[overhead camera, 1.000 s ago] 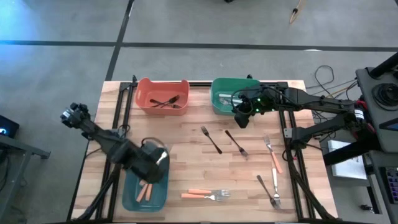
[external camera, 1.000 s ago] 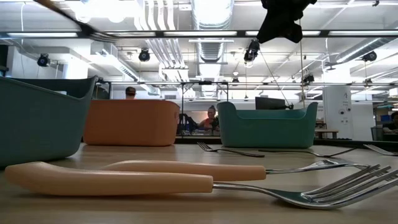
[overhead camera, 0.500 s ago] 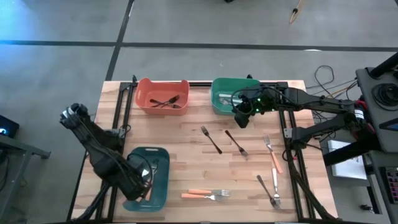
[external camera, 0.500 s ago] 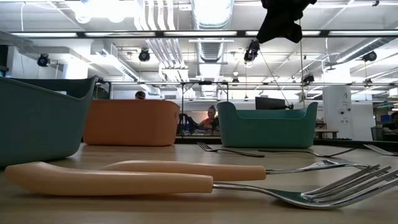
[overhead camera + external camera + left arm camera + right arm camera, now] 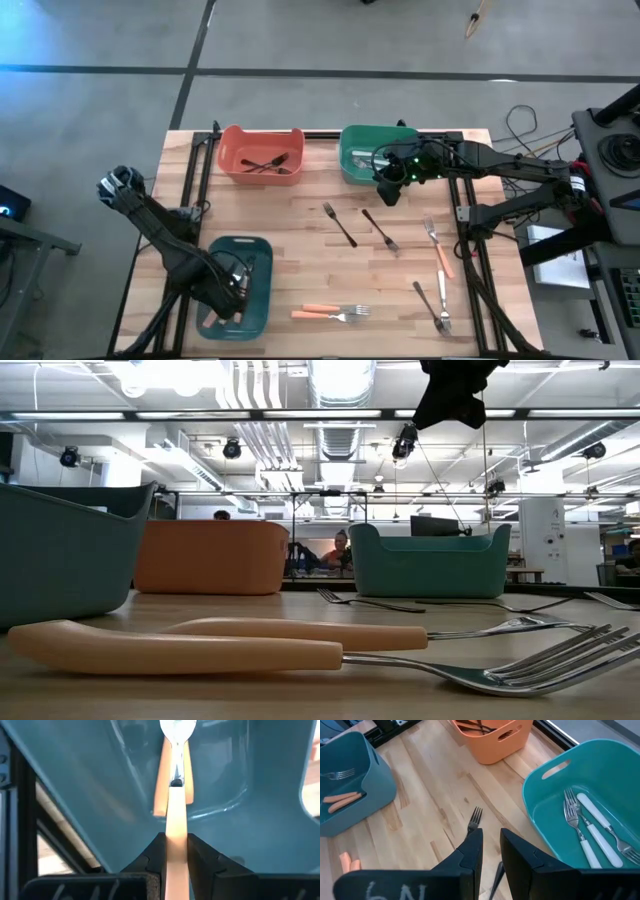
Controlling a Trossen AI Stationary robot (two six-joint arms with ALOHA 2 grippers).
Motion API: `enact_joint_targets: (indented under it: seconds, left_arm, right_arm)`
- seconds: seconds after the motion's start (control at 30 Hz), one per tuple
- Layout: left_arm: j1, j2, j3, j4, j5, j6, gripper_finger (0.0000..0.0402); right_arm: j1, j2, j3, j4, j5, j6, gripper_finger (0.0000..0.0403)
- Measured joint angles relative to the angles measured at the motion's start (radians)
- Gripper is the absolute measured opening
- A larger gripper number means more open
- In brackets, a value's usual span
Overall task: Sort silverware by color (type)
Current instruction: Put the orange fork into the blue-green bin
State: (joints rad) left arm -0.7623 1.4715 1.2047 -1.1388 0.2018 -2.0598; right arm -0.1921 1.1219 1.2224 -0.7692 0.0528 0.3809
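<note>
left end effector (image 5: 175, 851): i see it clamped on an orange-handled fork (image 5: 176, 827), above the blue bin (image 5: 258, 300) at the table's near left.
right end effector (image 5: 490, 845): fingers narrow, holding nothing, hovering by the green bin (image 5: 352, 160).
table (image 5: 300, 215): pale wood; black forks (image 5: 340, 224) mid-table, orange-handled pair (image 5: 330, 312) near the front edge.
room: grey floor; ceiling pipes and lights in the low view.
view differences: the right wrist and high views both show white-handled forks (image 5: 587, 827) in the green bin; the high view shows black forks in the orange bin (image 5: 245, 150).
</note>
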Motion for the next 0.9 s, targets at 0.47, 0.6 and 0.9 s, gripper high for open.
enact_joint_targets:
  seconds: [0.47, 0.6, 0.9]
  left_arm:
    - [0.058, 0.000, -0.113, 0.050, -0.001, -0.001, 0.0036]
    - [0.069, 0.000, -0.138, 0.054, -0.003, -0.001, 0.0036]
    - [0.075, 0.001, -0.160, 0.060, -0.028, -0.018, 0.0036]
  right_arm:
    - [0.000, 0.000, 0.000, 0.000, 0.000, -0.019, 0.0059]
    - [0.000, 0.000, 0.000, 0.000, 0.001, -0.028, 0.0059]
    - [0.000, 0.000, 0.000, 0.000, 0.001, -0.027, 0.0059]
